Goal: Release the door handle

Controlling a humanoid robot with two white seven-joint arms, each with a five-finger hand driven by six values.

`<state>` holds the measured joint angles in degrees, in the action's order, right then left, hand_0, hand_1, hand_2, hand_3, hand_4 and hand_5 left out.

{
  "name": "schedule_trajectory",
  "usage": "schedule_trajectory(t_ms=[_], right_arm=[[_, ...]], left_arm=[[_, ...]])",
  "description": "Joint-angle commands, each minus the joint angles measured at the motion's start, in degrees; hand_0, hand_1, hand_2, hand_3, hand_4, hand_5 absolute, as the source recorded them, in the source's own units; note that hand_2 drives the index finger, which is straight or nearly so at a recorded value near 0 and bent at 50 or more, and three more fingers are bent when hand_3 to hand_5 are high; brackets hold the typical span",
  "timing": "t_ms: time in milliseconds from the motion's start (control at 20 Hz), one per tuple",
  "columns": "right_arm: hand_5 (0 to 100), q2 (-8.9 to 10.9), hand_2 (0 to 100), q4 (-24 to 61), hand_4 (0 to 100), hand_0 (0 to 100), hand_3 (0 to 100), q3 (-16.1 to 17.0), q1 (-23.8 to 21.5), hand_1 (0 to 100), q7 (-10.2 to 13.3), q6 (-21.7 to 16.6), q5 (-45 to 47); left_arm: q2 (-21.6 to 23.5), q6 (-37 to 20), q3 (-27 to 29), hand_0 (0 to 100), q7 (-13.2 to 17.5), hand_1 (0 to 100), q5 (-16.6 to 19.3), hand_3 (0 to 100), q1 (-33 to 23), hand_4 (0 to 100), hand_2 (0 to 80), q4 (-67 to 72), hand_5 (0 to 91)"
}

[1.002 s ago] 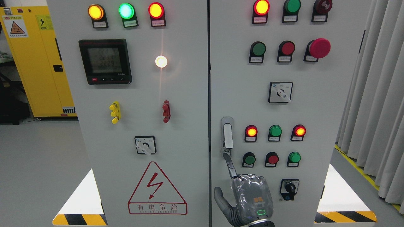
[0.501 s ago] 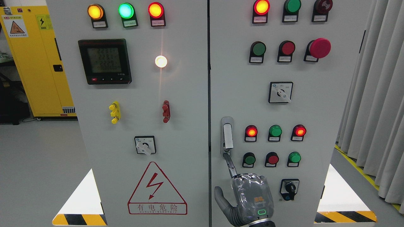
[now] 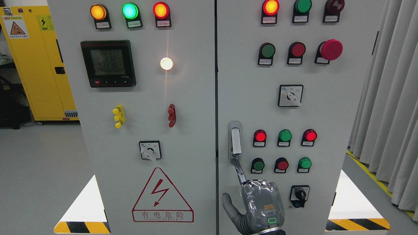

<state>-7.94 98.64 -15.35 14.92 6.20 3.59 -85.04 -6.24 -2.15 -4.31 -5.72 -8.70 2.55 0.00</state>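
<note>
The silver door handle (image 3: pixel 235 141) stands upright on the left edge of the right cabinet door (image 3: pixel 326 117). My right hand (image 3: pixel 230 178), wrapped in clear plastic, comes up from the bottom edge just below it. Its index finger (image 3: pixel 240 171) is stretched up, its tip touching the handle's lower end. The thumb (image 3: pixel 228 204) sticks out to the left, clear of the door seam. The other fingers are hidden behind the back of the hand. Nothing is gripped. My left arm does not show.
Lamps, push buttons, a red mushroom button (image 3: pixel 330 49) and rotary switches cover both doors. A meter (image 3: pixel 108 63) sits on the left door. A yellow cabinet (image 3: pixel 36 65) stands at the far left, grey curtains (image 3: pixel 392 107) at the right.
My right hand has barely moved; the fingertip stays at the handle's lower end. Two red lamps beside the handle have dimmed.
</note>
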Motion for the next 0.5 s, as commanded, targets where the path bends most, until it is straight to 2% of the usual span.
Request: schedule_trajectory(t_ms=[0,100,200,250,301,401,451], right_arm=[[100,0.12,1,1.4,100,57,100,0.0,-0.5,39,0.3,-0.1,0.0],[100,0.29,6,2.0,100,57,100,0.0,-0.7,39,1.0,-0.2,0.1],[100,0.38,24,3.0,100,57,100,0.1,-0.9,39,2.2,-0.3,0.2],[100,0.38,29,3.5,100,58,100,0.1,-1.2,39,2.2,-0.4,0.2],[100,0.38,38,4.4,100,58,100,0.1,-1.6,40,2.0,-0.4,0.3],[100,0.38,46,5.4,99,60,100,0.2,-2.3,41,1.8,-0.5,0.3],[100,0.29,58,5.9,99,62,100,0.4,-2.4,41,1.8,-0.4,0.3]], left_arm=[[0.0,0.0,0.0,12,0.0,56,0.0,0,0.0,0,0.0,-0.7,0.0],[0.0,0.0,0.0,12,0.0,56,0.0,0,0.0,0,0.0,-0.7,0.0],[0.0,0.0,0.0,12,0.0,56,0.0,0,0.0,0,0.0,-0.7,0.0],[0.0,0.0,0.0,12,0.0,56,0.0,0,0.0,0,0.0,-0.7,0.0],[0.0,0.0,0.0,12,0.0,56,0.0,0,0.0,0,0.0,-0.7,0.0],[0.0,0.0,0.0,12,0.0,56,0.0,0,0.0,0,0.0,-0.7,0.0],[0.0,0.0,0.0,12,0.0,56,0.0,0,0.0,0,0.0,-0.7,0.0]])
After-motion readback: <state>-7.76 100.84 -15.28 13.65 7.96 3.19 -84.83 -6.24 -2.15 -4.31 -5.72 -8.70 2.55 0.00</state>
